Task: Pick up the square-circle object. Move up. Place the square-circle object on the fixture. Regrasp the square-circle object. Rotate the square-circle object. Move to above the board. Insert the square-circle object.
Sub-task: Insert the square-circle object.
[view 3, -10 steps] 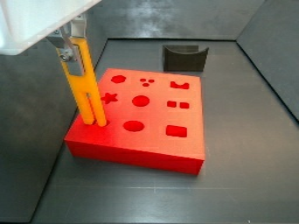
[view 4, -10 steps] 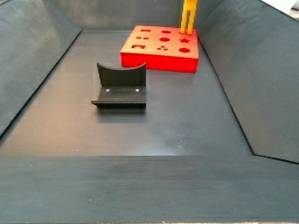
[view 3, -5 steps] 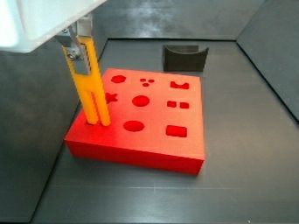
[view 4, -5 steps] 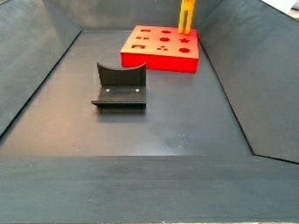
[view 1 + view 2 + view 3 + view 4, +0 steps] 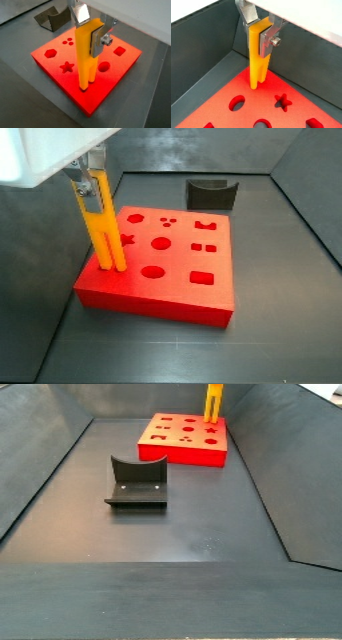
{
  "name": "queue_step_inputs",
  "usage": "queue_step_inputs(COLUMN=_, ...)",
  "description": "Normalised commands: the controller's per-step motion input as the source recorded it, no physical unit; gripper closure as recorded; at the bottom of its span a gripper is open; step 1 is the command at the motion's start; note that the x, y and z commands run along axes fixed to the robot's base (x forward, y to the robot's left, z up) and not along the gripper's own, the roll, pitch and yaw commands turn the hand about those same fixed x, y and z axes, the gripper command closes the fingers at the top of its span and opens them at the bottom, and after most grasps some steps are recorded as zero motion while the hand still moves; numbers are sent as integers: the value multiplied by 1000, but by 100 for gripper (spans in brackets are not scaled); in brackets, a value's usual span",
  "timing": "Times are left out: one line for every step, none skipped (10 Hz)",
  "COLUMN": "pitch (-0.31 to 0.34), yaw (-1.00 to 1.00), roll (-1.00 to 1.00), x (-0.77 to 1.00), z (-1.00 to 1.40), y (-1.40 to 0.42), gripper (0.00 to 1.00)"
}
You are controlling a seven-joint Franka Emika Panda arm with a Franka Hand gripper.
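Note:
The square-circle object (image 5: 102, 233) is a slim yellow bar that stands upright. My gripper (image 5: 87, 185) is shut on its upper part. Both wrist views show the silver fingers (image 5: 101, 41) pressed flat against the bar (image 5: 85, 60) on two sides, as on the bar (image 5: 257, 60) below the gripper (image 5: 260, 37). The bar's lower end meets the red board (image 5: 174, 293) at its near-left corner, beside the star hole (image 5: 127, 240). Whether that end sits in a hole is hidden. The fixture (image 5: 210, 194) stands behind the board.
Dark grey tray walls (image 5: 47, 454) rise on all sides, close to the board's (image 5: 187, 452) corner where the bar (image 5: 214, 402) stands. The fixture (image 5: 136, 481) sits on the tray floor away from the board. Several other cut-outs (image 5: 119, 50) lie open on the board (image 5: 100, 97).
The gripper and the bar's top have edged slightly sideways over the board. The bar's lower end stays at the same corner spot.

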Motion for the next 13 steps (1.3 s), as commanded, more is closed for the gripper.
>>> queue_step_inputs(pitch=0, yaw=0, roll=3, x=-149, z=-277, y=-11, gripper=100)
queue_step_inputs(pitch=0, yaw=0, roll=16, x=0, z=-357, y=0, gripper=100)
queue_step_inputs(pitch=0, yaw=0, roll=24, x=0, z=-403, y=29, gripper=100)
queue_step_inputs(pitch=0, yaw=0, roll=53, x=91, z=-526, y=0, gripper=100)
queue_step_inputs(pitch=0, yaw=0, roll=86, x=146, z=-574, y=0, gripper=100)
queue_step_inputs(pitch=0, yaw=0, roll=149, x=197, z=-586, y=-51, gripper=100)
queue_step_inputs(pitch=0, yaw=0, roll=167, x=254, z=-554, y=-63, gripper=100)
queue_step_inputs(pitch=0, yaw=0, roll=173, x=274, z=-543, y=-74, gripper=100)
queue_step_inputs(pitch=0, yaw=-3, roll=216, x=277, z=-597, y=-151, gripper=100)
queue_step_inputs(pitch=0, yaw=-14, roll=309, x=369, z=-703, y=-254, gripper=100)
queue_step_inputs(pitch=19, yaw=-23, roll=296, x=397, z=-723, y=-200, gripper=100)
queue_step_inputs(pitch=1, yaw=-14, roll=280, x=340, z=-760, y=-163, gripper=100)
queue_step_inputs(pitch=0, yaw=-9, roll=233, x=254, z=-680, y=-94, gripper=100)
